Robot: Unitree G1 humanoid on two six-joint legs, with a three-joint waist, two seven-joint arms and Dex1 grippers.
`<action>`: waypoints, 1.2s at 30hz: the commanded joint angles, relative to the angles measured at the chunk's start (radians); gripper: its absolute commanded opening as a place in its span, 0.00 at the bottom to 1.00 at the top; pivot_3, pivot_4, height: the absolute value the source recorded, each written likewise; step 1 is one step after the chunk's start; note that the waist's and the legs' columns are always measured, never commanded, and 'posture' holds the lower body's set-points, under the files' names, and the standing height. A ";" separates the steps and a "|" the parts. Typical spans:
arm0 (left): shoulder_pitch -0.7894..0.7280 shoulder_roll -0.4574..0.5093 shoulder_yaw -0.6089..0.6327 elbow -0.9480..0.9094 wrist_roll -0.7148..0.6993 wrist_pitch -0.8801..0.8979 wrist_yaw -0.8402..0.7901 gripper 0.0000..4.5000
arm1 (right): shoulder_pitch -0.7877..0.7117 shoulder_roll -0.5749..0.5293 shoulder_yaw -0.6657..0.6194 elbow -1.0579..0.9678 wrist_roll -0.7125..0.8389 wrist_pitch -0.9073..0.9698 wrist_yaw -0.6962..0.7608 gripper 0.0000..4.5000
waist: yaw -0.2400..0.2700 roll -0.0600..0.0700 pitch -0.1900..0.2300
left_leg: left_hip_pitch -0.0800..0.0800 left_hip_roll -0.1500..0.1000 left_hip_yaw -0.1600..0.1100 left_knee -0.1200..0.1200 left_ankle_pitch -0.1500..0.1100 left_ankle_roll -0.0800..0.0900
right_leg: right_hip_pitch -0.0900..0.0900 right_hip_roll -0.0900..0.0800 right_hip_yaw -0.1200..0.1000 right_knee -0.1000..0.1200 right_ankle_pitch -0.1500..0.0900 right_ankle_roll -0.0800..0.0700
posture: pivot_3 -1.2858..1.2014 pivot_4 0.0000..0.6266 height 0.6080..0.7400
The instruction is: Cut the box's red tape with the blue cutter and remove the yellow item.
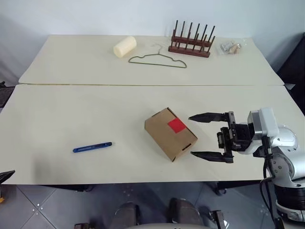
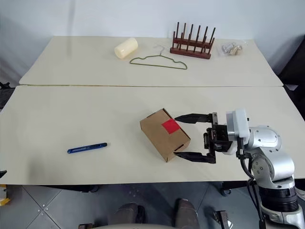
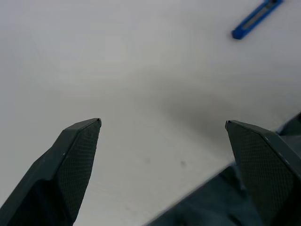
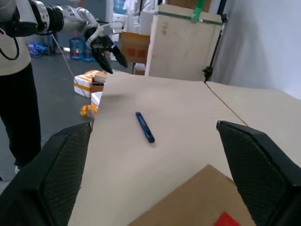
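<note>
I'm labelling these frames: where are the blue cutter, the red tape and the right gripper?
blue cutter (image 1: 92, 147), left eye view, mid-body.
red tape (image 1: 176, 125), left eye view, patch centre.
right gripper (image 1: 200, 136), left eye view, between fingertips.

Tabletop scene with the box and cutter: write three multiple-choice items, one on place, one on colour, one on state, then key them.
1. Where does the blue cutter lie?
A. on the box
B. on the table, to the box's left
C. in a gripper

2. What colour is the tape on the box?
A. red
B. green
C. black

3. How do the right gripper fingers stand?
A. shut on the box
B. shut on the cutter
C. spread apart, holding nothing

Answers: B, the cutter lies alone on the table; A, a red square is stuck on the box top; C, the fingers gape beside the box.
</note>
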 commanded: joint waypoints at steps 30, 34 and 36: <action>-0.326 -0.103 -0.682 -0.213 0.221 0.004 0.078 0.37 | 0.140 -0.091 -0.053 -0.079 -0.009 -0.032 -0.073 1.00 | -0.027 0.002 -0.001 | 0.004 -0.001 0.017 0.000 -0.002 -0.001 | -0.005 0.001 0.003 0.006 0.000 0.000 | 0.52 0.24 1.00; -0.320 -0.109 -0.699 -0.220 0.237 -0.047 0.087 0.11 | 0.132 -0.090 -0.049 -0.071 -0.010 -0.032 -0.073 1.00 | -0.026 0.004 -0.003 | 0.004 -0.001 0.019 0.000 -0.002 0.000 | -0.005 0.001 0.004 0.006 0.000 0.000 | 0.52 0.24 1.00; -0.327 -0.119 -0.699 -0.232 0.225 -0.036 0.098 0.09 | 0.129 -0.091 -0.048 -0.067 -0.010 -0.033 -0.071 1.00 | -0.026 0.007 -0.004 | 0.005 -0.001 0.019 0.000 -0.002 0.000 | -0.005 0.001 0.004 0.006 0.000 0.000 | 0.52 0.24 1.00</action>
